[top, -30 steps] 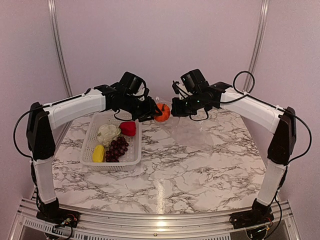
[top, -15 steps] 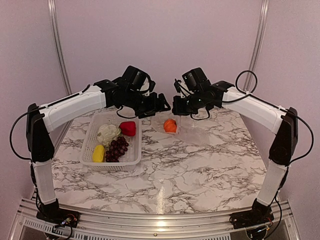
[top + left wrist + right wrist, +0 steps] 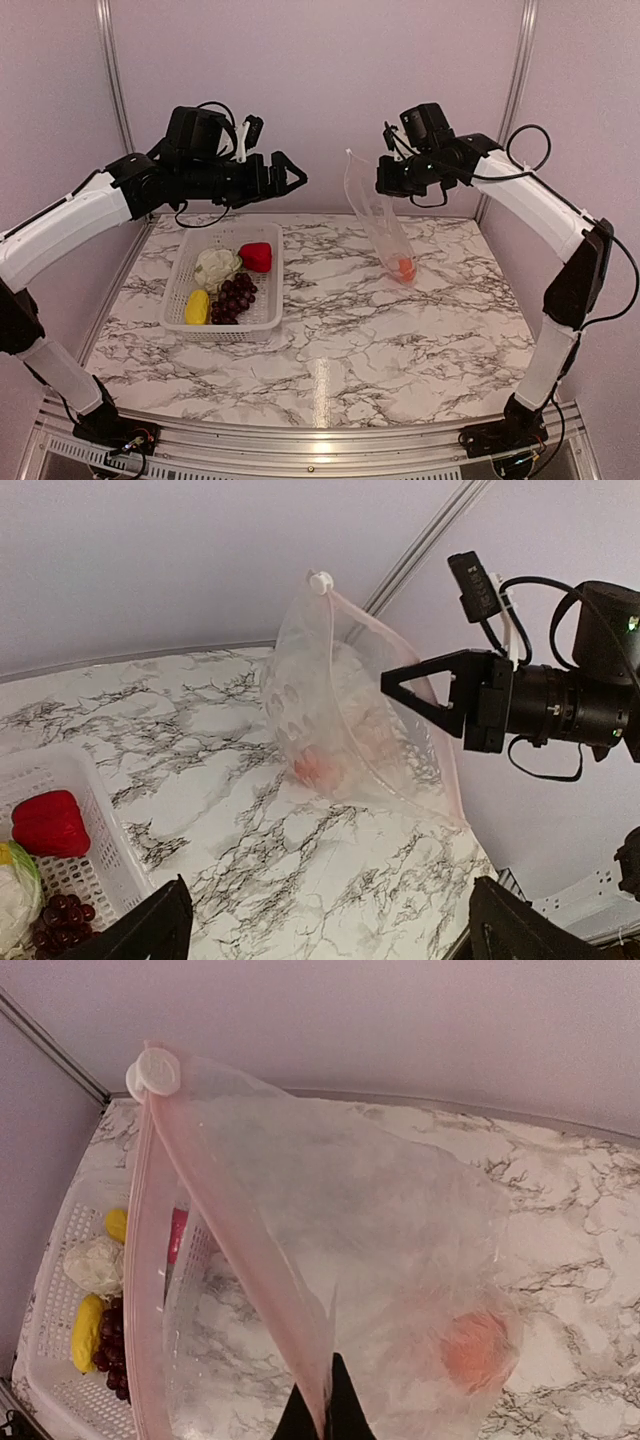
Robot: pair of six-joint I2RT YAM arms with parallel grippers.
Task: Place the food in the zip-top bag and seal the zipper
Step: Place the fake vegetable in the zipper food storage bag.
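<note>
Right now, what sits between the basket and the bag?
Nothing: just bare table between the basket and the bag, seen in the top view.

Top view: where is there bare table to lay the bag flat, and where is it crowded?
Bare marble: the near strip of the table in front of the basket, and the middle between basket and bag. Crowded: the left, where the basket holds food, and back right, where the bag hangs from the right gripper.
</note>
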